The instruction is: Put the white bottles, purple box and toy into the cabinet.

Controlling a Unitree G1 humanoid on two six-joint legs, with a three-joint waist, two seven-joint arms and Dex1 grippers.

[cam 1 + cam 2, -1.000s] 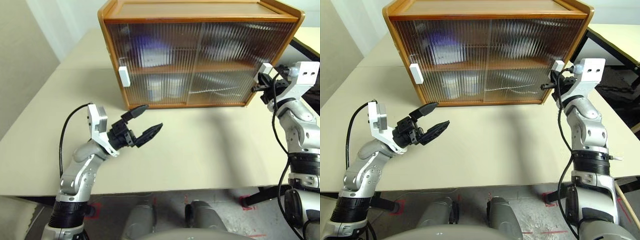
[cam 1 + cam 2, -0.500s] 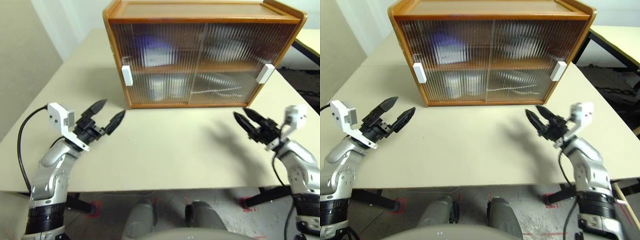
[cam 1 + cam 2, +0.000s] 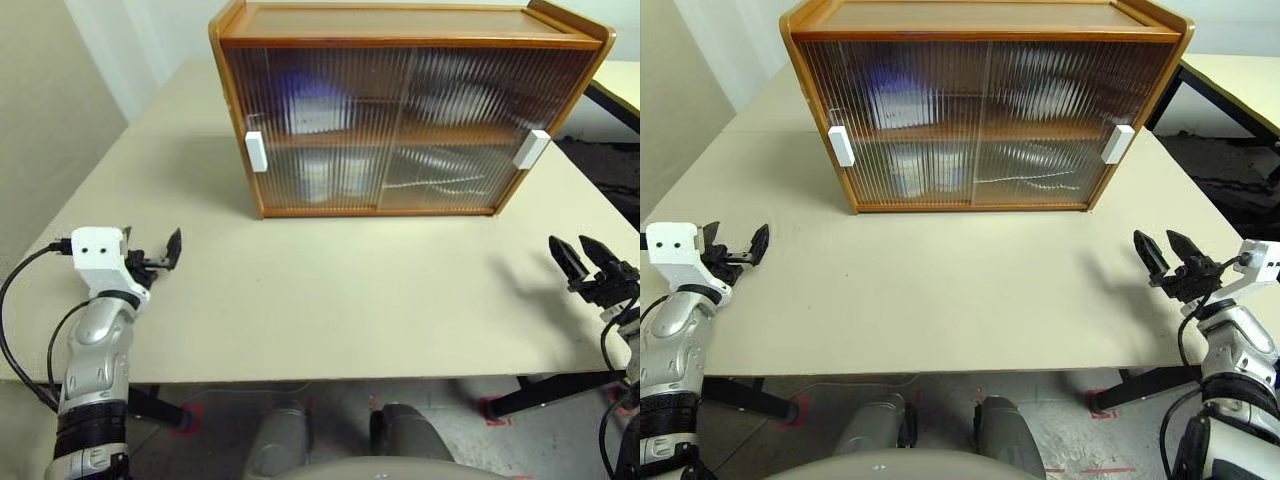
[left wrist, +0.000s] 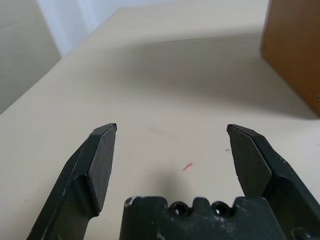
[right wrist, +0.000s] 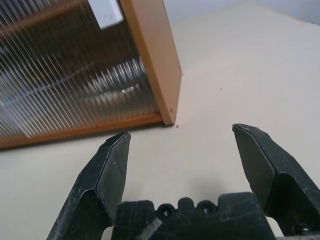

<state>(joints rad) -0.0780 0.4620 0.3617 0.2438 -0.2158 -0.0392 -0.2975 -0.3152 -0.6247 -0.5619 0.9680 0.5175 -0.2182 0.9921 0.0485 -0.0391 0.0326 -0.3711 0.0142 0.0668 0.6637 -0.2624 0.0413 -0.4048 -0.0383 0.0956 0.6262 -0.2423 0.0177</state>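
A brown wooden cabinet (image 3: 405,110) with ribbed translucent sliding doors stands at the upper centre of the head views, on a pale beige table (image 3: 350,300). Both doors are drawn shut, a white handle on the left door (image 3: 255,152) and a white handle on the right door (image 3: 531,149) sitting at the cabinet's outer edges. Behind the ribbed panels, a purplish blur marks the purple box (image 3: 305,100) on the upper shelf toward the left, and pale upright shapes on the lower shelf read as the white bottles (image 3: 325,172); a curved whitish streak lies to their right, too blurred to name. The toy cannot be told apart through the glass.

At the lower left of the frame the left gripper (image 3: 150,258) hangs over the left part of the table, its two black fingers spread wide with nothing between them; the left wrist view shows bare tabletop and a small red mark (image 4: 187,166) between the tips. At the lower right the right gripper (image 3: 1170,252) is likewise spread and empty, well apart from the cabinet, whose right front corner fills the upper left of the right wrist view.
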